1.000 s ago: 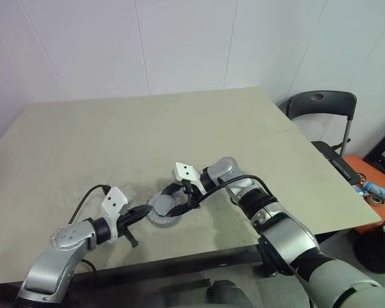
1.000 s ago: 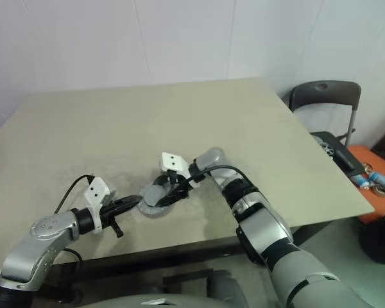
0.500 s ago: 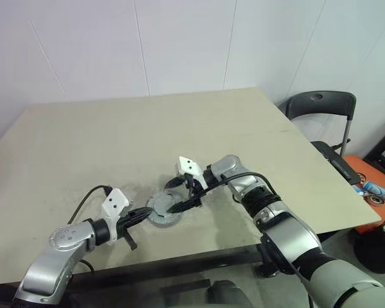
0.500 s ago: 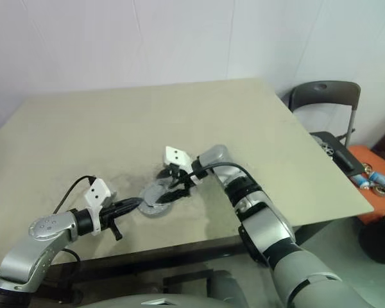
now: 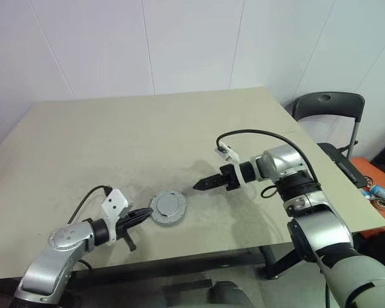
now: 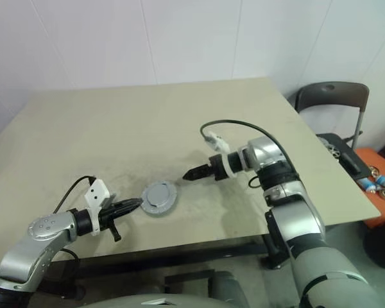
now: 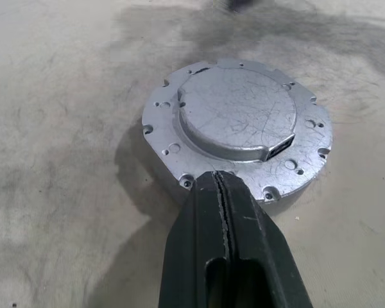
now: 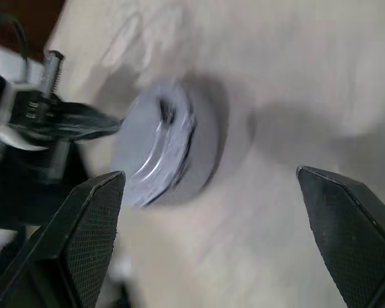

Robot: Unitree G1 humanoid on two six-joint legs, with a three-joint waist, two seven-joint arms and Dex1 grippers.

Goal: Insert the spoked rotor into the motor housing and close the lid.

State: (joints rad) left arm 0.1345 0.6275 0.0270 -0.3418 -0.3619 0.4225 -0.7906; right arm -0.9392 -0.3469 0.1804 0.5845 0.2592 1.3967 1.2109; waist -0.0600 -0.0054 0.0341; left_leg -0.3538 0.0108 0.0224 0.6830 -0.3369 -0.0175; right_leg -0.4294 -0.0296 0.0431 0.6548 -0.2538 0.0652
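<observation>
Lid [image 5: 169, 207] against shut left jaws

One lid [image 5: 168, 207], one table [image 5: 115, 141], one chair [image 5: 326, 109], two tools.

**Counter and its load**

The beige counter [image 5: 179, 128] is being occupied by one round grey assembly: the lid [image 5: 168, 205] is being carried on the motor housing [image 7: 173, 176], near the front edge. Dark smudges are being shown around it.
</observation>
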